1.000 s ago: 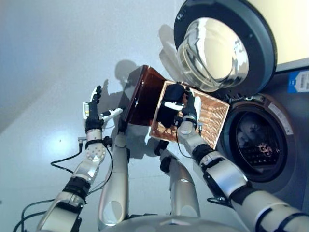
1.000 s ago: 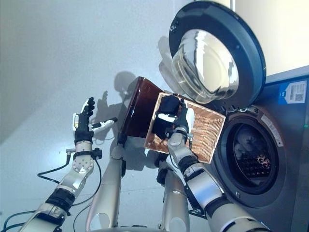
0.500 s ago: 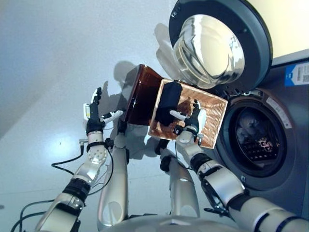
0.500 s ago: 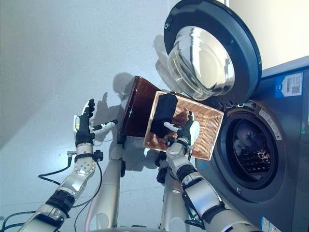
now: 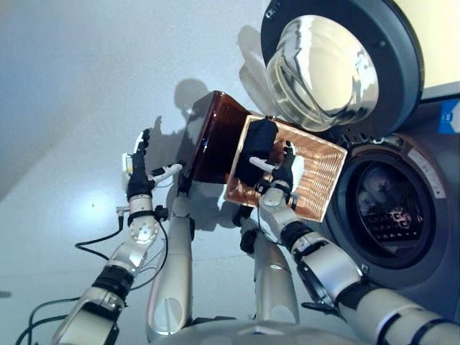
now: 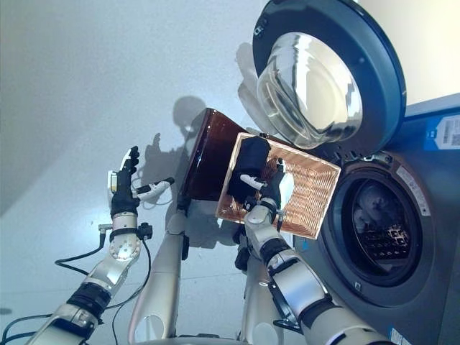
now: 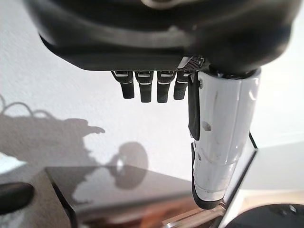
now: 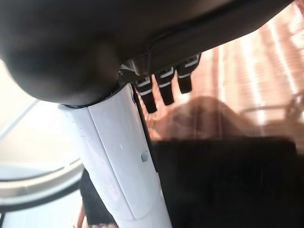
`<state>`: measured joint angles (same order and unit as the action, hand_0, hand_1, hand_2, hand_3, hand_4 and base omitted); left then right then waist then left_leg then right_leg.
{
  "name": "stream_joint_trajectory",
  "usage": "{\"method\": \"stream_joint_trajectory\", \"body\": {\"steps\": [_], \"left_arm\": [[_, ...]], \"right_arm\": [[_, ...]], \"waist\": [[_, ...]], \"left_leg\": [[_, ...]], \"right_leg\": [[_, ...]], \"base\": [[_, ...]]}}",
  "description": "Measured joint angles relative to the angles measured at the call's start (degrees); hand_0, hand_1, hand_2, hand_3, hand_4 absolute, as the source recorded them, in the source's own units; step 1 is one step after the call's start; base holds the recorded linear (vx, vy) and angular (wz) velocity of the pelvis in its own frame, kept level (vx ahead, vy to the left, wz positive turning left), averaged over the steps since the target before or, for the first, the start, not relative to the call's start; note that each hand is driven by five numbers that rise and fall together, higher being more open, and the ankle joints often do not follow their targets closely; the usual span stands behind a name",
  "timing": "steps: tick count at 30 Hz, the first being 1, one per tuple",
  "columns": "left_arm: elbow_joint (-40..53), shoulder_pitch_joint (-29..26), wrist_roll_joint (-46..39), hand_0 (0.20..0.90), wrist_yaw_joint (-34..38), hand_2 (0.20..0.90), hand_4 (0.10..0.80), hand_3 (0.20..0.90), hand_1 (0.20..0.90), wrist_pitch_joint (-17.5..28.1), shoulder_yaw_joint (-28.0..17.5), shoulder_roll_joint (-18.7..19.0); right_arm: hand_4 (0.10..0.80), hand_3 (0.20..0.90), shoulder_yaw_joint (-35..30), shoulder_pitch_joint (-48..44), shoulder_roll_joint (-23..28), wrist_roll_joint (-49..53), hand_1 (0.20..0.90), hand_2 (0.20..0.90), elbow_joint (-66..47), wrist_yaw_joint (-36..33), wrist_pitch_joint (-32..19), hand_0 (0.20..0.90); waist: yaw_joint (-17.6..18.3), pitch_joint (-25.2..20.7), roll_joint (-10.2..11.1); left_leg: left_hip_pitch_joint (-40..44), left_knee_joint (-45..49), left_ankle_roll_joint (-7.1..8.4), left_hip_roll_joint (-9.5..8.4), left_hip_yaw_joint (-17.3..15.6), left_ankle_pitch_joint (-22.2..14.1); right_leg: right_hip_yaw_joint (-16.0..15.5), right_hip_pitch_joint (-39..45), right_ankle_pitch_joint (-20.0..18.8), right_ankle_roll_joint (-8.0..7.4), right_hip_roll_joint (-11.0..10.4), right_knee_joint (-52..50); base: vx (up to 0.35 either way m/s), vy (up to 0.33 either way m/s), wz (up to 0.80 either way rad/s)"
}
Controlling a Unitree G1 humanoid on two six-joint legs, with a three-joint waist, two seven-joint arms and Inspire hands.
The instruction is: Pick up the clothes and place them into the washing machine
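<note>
A black garment [image 5: 256, 149] is lying in the brown basket [image 5: 316, 172] left of the washing machine [image 5: 392, 215]; the right hand [image 5: 282, 172], fingers spread, is reaching beside it, the left hand [image 5: 138, 169] hovering spread.

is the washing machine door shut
No, the washing machine door is swung wide open, leaving the drum exposed beside the basket.

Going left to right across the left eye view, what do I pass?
Left hand → brown basket with the dark garment at its left end and the right hand over it → washing machine drum opening.
</note>
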<state>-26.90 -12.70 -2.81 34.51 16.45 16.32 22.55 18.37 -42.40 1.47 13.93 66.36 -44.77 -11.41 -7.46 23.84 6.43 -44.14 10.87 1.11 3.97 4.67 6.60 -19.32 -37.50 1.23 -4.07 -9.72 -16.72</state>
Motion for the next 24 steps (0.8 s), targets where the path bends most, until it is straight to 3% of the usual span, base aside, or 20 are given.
{"method": "stream_joint_trajectory", "body": {"steps": [5, 15, 16, 17, 19, 24], "left_arm": [[0.03, -0.23, 0.01, 0.9, 0.04, 0.9, 0.8, 0.9, 0.9, -0.01, 0.11, 0.07], [0.08, -0.96, 0.12, 0.9, 0.05, 0.9, 0.8, 0.9, 0.9, -0.06, 0.08, 0.3], [0.09, -0.99, 0.12, 0.9, 0.04, 0.9, 0.8, 0.9, 0.9, -0.06, 0.09, 0.3], [0.08, -1.03, 0.13, 0.9, 0.05, 0.9, 0.8, 0.9, 0.9, -0.06, 0.09, 0.29], [0.09, -1.03, 0.13, 0.9, 0.05, 0.9, 0.8, 0.9, 0.9, -0.07, 0.09, 0.29], [0.09, -1.04, 0.16, 0.9, 0.05, 0.9, 0.8, 0.9, 0.9, -0.09, 0.1, 0.3]], "right_arm": [[0.8, 0.9, 0.08, -0.68, -0.07, 0.05, 0.9, 0.9, -0.06, 0.0, 0.01, 0.9], [0.8, 0.9, 0.12, -0.92, 0.01, 0.07, 0.9, 0.9, 0.8, 0.0, 0.02, 0.9], [0.773, 0.862, 0.12, -0.92, 0.02, 0.07, 0.862, 0.862, 0.8, 0.0, 0.02, 0.862], [0.565, 0.571, 0.12, -0.91, -0.18, 0.07, 0.571, 0.571, 0.8, 0.0, 0.02, 0.571], [0.539, 0.535, 0.12, -0.92, -0.14, 0.07, 0.535, 0.535, 0.88, 0.0, 0.02, 0.535], [0.559, 0.562, 0.11, -1.58, 0.08, 0.04, 0.562, 0.562, 2.04, -0.03, 0.07, 0.562]], "waist": [[-0.06, 0.24, -0.27], [-1.21, 0.3, -0.22], [-1.21, 0.3, -0.22], [-1.21, 0.3, -0.21], [-1.18, 0.3, -0.21], [-1.16, 0.34, -0.22]], "left_leg": [[-1.4, 0.07, -0.09, -0.97, 1.87, 0.35], [-1.49, 0.07, -0.1, -1.15, 2.19, 0.44], [-1.49, 0.07, -0.1, -1.15, 2.21, 0.45], [-1.51, 0.07, -0.1, -1.24, 2.22, 0.46], [-1.56, 0.07, -0.12, -1.29, 2.24, 0.48], [-1.9, 0.08, -0.13, -1.45, 2.38, 0.49]], "right_leg": [[-0.43, -0.09, 0.64, -0.67, -0.32, 0.24], [-0.57, 0.17, 0.63, -0.84, -0.28, 0.54], [-0.59, 0.17, 0.63, -0.84, -0.28, 0.52], [-0.62, 0.18, 0.63, -0.84, -0.28, 0.51], [-0.64, 0.17, 0.62, -0.85, -0.3, 0.51], [-0.9, 0.02, 0.6, -0.91, -0.4, 0.67]], "base": [[0.029, 0.016, 0.2], [0.005, 0.006, 0.02], [0.005, 0.035, 0.01], [0.008, 0.032, 0.01], [0.0, 0.0, 0.0], [0.002, 0.019, 0.02]]}}
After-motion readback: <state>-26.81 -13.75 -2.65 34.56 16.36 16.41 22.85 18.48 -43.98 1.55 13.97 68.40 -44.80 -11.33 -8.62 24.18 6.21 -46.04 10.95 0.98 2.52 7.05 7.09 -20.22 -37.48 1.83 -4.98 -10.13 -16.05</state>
